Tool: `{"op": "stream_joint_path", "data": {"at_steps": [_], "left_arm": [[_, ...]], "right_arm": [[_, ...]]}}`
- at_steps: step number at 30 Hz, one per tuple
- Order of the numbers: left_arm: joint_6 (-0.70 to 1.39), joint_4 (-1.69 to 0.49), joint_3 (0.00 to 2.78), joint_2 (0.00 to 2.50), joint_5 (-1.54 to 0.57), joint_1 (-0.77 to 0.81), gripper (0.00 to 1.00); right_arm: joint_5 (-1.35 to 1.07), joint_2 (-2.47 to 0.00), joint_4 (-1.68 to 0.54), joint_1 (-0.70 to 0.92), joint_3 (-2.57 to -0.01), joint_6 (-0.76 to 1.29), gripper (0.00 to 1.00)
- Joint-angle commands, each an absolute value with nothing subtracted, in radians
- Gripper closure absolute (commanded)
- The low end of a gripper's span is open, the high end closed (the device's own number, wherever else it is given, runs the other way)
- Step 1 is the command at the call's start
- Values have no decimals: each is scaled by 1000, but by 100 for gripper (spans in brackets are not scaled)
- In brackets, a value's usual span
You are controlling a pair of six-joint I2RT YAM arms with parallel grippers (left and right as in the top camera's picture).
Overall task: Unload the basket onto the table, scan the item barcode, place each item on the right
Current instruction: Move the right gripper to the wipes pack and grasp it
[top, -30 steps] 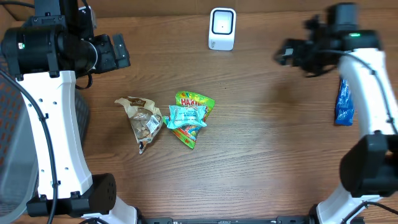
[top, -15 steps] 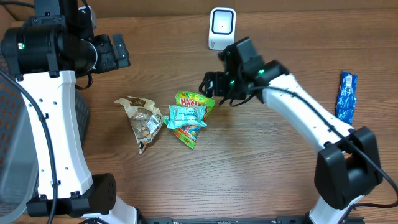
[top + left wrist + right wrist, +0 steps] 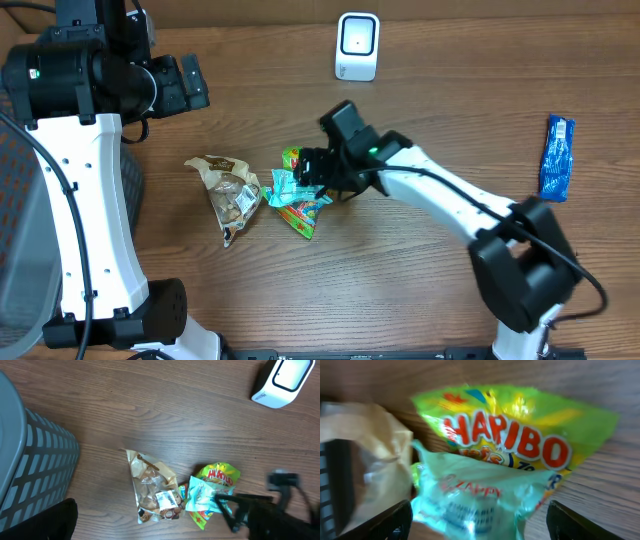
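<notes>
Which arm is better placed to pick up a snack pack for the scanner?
Right. The right gripper hangs open just over the teal pack atop the Haribo bag; the left gripper sits well away from all the packs.

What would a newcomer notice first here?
The right gripper, jaws open, hangs over the Haribo bag and the teal bag overlapping it at mid-table. Next come the white scanner at the far edge and the blue bar alone at the right.
</notes>
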State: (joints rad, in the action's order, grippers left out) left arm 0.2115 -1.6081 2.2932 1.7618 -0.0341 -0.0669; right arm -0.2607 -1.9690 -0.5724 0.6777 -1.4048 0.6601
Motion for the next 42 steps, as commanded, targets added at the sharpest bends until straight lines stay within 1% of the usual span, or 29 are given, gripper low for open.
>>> {"op": "stream_joint_path", "data": {"at_steps": [1,2,4,6,9,11,14,21,25,26,29,33,37,40,42], "left_arm": [[229,-1608,2293,1745,-44,-63,0],[229,-1608,2293,1745,-44,-63,0],[229,-1608,2293,1745,-44,-63,0],[229,-1608,2293,1745,-44,-63,0],[229,-1608,2293,1745,-44,-63,0],[229,-1608,2293,1745,-44,-63,0],[229,-1608,2293,1745,-44,-63,0],[229,-1608,2293,1745,-44,-63,0],[229,-1608,2293,1745,-44,-63,0],[229,-1608,2293,1745,-44,-63,0],[229,-1608,2293,1745,-44,-63,0],[229,-1608,2293,1745,-44,-63,0],[229,-1608,2293,1745,-44,-63,0],[229,-1607,2293,1745,-44,-63,0],[229,-1608,2293,1745,-44,-63,0]], "right_arm": [[-241,-2025,-563,695,-1398,739,15],[-241,-2025,-562,695,-1398,741,18],[-241,-2025,-562,694,-1398,741,28],[-241,-2024,-564,694,-1398,741,42],[-244,-2020,-570,694,-1400,741,58],[-244,-2011,-582,693,-1407,730,67],[-243,-1982,-597,693,-1409,703,75],[-236,-1895,-656,693,-1409,660,76],[-247,-1884,-666,693,-1409,658,75],[-247,-1885,-668,693,-1409,658,75],[-247,-1888,-671,694,-1409,658,67],[-247,-1909,-671,694,-1407,662,64],[-247,-1944,-692,695,-1407,685,65],[-247,-1948,-706,694,-1407,685,69],[-247,-1948,-711,694,-1407,685,69]]}}
